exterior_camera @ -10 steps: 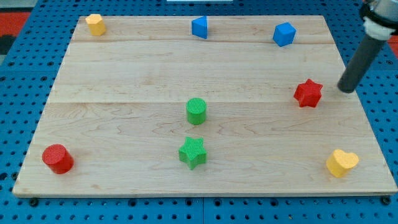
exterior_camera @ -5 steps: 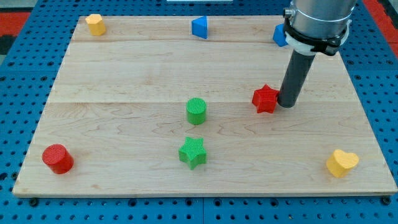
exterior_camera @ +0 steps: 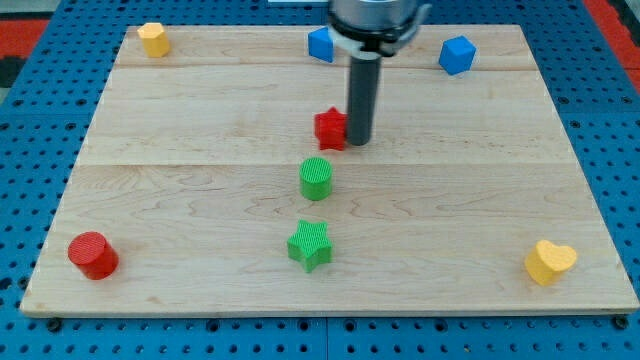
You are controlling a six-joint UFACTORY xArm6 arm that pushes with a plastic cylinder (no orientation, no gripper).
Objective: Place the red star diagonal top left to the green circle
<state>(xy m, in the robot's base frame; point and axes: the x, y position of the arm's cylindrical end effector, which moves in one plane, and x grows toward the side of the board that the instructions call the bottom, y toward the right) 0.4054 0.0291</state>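
Red star (exterior_camera: 331, 129) shoved leftward toward surface centre, my tip (exterior_camera: 358, 141) touching its right; no hand fitted, nothing grasped. Mid-push; next nudge further left, past green circle (exterior_camera: 315, 178).

Lab bench, blue pegboard (exterior_camera: 620, 150), wooden board (exterior_camera: 200, 120)

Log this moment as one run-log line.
my tip: touching red star, on its right | red star: above green circle, slightly right | placement: not yet top-left
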